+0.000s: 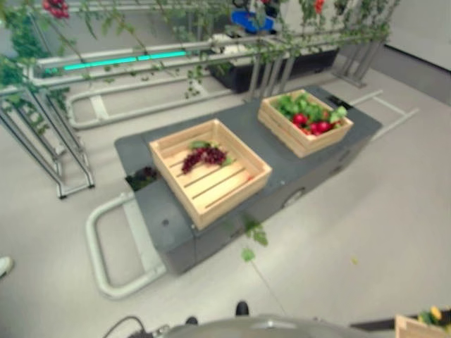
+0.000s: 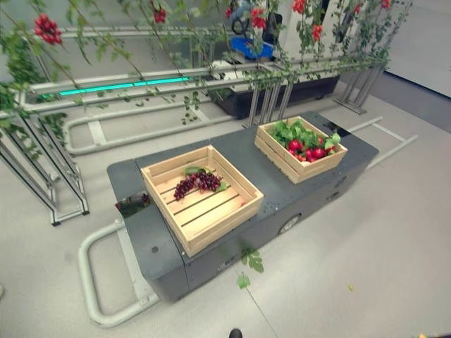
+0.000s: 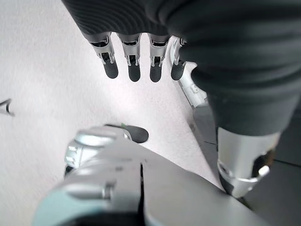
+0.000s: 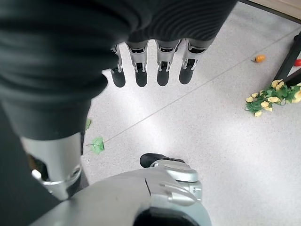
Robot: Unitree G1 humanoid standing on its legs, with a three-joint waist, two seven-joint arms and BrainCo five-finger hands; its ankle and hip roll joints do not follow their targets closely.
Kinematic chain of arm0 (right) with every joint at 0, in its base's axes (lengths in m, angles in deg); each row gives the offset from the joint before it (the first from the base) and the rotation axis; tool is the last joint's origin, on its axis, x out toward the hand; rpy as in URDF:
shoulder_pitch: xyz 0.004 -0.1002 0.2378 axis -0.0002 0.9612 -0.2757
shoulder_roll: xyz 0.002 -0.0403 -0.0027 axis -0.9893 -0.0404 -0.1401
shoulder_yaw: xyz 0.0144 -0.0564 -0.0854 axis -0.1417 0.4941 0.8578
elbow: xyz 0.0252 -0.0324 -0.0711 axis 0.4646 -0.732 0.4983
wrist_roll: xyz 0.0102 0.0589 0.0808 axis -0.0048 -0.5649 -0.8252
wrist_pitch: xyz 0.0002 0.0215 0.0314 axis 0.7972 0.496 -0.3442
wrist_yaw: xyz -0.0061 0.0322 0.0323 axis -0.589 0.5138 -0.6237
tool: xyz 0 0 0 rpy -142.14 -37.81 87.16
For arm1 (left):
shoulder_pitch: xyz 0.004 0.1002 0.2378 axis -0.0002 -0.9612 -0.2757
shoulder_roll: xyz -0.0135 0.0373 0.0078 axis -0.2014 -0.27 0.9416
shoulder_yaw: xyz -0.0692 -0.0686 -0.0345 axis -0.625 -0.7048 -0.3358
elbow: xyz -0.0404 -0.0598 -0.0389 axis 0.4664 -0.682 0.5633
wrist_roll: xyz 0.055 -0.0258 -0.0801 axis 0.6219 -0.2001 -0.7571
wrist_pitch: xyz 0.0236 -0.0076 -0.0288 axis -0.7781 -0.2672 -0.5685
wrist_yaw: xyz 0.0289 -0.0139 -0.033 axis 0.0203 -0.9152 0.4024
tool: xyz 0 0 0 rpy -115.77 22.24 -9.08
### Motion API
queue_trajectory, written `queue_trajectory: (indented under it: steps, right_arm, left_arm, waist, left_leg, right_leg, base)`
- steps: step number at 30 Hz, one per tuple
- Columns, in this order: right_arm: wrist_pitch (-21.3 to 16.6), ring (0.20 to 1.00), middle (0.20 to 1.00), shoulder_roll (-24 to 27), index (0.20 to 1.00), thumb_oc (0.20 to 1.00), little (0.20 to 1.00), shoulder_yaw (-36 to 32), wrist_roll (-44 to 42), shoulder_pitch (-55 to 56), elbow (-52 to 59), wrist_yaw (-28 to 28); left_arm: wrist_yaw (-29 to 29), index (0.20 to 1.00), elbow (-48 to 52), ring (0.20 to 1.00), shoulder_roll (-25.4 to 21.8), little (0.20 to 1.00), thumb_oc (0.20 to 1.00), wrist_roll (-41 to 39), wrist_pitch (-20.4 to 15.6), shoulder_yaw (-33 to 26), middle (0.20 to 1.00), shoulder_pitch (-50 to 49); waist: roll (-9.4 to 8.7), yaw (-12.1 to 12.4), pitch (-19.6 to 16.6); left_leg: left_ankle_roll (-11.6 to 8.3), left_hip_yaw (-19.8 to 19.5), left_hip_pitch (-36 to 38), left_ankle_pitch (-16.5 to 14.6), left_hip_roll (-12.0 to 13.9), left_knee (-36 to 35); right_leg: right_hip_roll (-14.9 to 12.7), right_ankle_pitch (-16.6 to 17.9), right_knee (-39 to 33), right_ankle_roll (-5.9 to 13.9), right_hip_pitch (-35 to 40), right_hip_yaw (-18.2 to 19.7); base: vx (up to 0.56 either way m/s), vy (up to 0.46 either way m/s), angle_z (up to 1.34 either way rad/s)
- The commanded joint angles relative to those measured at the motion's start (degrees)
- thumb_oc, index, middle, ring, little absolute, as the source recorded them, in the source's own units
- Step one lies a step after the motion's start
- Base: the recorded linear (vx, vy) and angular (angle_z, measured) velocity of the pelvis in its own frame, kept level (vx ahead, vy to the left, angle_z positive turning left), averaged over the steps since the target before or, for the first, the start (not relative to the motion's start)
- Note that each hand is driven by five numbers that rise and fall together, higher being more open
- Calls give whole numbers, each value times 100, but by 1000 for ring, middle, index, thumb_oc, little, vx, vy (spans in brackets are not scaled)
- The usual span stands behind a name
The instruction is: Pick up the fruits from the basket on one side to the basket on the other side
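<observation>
A long dark grey cart [image 2: 331, 144] with a flat top stands on the pale floor [image 2: 366, 239], its long axis running from the near left to the far right. Two square slatted crates of light wood sit on it, well apart. The nearer wooden crate [image 2: 225, 215], on the robot's left, holds a bunch of dark purple grapes [image 2: 197, 182] with green leaves. The bunch lies in the crate's far half, on the slats, its long axis roughly along the cart, the narrow end pointing to the robot's left and the leafy end to the right. The farther wooden crate [image 2: 278, 158], on the right, is heaped with round red fruits [image 2: 304, 150] among green leaves. A glossy dark panel is set in the cart's left end, beside the nearer crate. A few loose green leaves [image 2: 250, 262] lie on the floor before the cart.

The left hand [image 3: 134, 63] hangs above bare floor, fingers straight and relaxed side by side, holding nothing. The right hand [image 4: 150, 66] hangs the same way, fingers extended and empty. A clump of yellow flowers with green leaves [image 4: 270, 99] lies on the floor past it.
</observation>
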Motion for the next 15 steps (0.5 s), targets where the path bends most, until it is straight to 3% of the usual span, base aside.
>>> queue_trajectory:
  steps: [1, 15]
  right_arm:
    - [25, 1000, 1000, 210, 1000, 1000, 1000, 148, 226, -291, -90, 53]
    - [50, 1000, 1000, 213, 1000, 1000, 1000, 81, 139, -319, -184, 80]
  left_arm:
    - [150, 1000, -306, 1000, 224, 1000, 1000, 182, 11, 15, 1000, 482]
    - [191, 1000, -436, 1000, 329, 1000, 1000, -50, 115, -97, 1000, 479]
  waist:
    - [47, -3, -9]
    - [209, -24, -113]
  left_leg:
    - [206, -262, -139, -79, -316, -9]
    - [124, -237, 6, -186, -231, 85]
  right_leg:
    - [-82, -305, 149, 557, 76, 152]
    - [-20, -457, 70, 417, 348, 151]
  base:
    - [44, -43, -10]
    - [38, -46, -4]
